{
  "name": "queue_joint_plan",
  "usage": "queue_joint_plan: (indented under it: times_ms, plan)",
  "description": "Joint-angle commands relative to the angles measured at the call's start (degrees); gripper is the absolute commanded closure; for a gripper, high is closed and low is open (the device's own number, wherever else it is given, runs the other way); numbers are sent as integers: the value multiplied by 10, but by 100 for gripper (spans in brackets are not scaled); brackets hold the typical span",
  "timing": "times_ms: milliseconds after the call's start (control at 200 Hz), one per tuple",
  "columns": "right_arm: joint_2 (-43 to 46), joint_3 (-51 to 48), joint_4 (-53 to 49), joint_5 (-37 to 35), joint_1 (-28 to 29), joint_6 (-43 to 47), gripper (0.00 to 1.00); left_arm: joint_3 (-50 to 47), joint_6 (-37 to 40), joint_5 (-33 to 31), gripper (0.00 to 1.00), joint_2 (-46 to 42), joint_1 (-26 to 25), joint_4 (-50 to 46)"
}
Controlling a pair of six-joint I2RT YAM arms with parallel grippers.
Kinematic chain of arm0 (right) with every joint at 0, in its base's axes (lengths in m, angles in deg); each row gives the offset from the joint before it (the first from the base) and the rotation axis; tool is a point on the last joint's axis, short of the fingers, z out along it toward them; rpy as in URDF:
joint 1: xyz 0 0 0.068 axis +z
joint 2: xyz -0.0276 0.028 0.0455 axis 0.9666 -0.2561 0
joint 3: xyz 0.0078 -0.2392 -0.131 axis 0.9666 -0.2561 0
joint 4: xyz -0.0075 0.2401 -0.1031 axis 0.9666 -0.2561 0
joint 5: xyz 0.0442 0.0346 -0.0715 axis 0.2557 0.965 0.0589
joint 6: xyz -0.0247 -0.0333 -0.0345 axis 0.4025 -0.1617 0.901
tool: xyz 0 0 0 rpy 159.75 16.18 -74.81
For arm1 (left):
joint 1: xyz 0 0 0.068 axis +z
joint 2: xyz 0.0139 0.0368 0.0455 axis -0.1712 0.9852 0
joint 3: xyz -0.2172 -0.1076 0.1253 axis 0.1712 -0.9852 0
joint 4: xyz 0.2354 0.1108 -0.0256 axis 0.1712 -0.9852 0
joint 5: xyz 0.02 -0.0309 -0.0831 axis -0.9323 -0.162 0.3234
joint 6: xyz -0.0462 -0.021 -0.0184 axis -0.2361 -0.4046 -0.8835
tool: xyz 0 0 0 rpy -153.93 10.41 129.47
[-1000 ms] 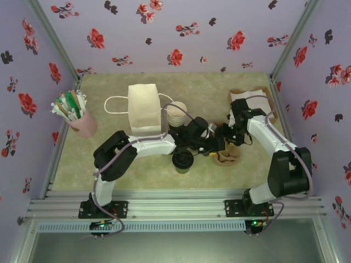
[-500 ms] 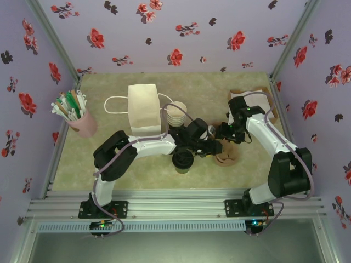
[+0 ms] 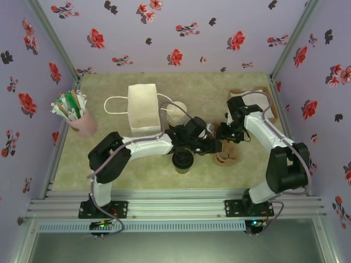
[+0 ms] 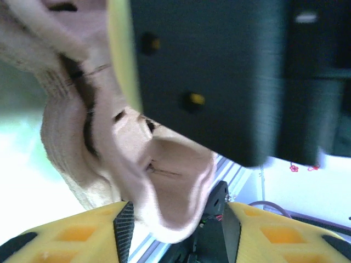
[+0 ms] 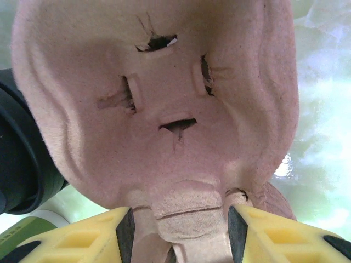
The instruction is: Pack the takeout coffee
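Takeout coffee, our small dark paper cup with the round black plastic lid [image 3: 182,159], stands on the green table mat [image 3: 137,172] outside the white paper bag [image 3: 143,109], its far rim tucked under the left arm. Up close, the right gripper [image 5: 180,226] is closing around a tab of the brown moulded pulp carrier [image 5: 159,104], while the left gripper [image 4: 176,220] has a pulp edge between its fingers, but it's too blurry for us to tell if it's pinching. We count one coffee, one bag, one stack of cream cups [image 3: 176,113], one pink cup of straws [image 3: 82,125] and a brown tray of white napkins on the mat.
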Motion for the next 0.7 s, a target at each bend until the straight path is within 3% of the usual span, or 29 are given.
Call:
queue_joint_plan:
  times_ms: [0,695]
  plan:
    - [-10,21,-19,-12,6,17,50,-3,25,-15,48,-44,-7,-16]
    - [-48,38,-50,-73,28,33,53,8,68,-56,42,-122,-9,-84]
